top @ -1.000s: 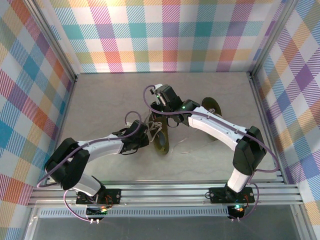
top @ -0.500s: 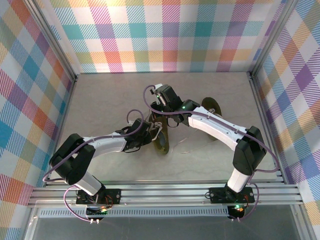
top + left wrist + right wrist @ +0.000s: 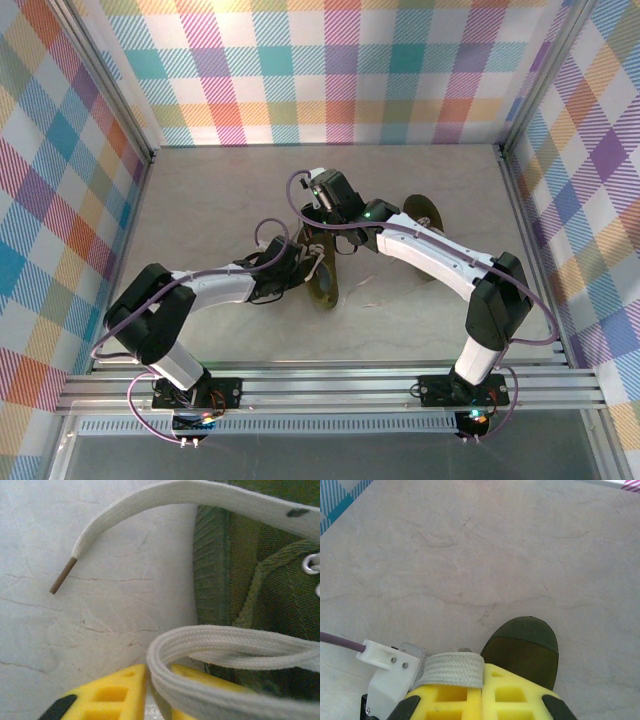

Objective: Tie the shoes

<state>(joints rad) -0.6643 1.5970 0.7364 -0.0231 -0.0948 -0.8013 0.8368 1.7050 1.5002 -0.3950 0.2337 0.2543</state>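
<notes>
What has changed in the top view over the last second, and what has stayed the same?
The left arm's elbow swung rightward, pushing the left gripper a little closer to the near shoe, where a lace loop lies between its jaws. The right gripper stayed shut on its lace fold. The near shoe and the far shoe kept their places.
</notes>
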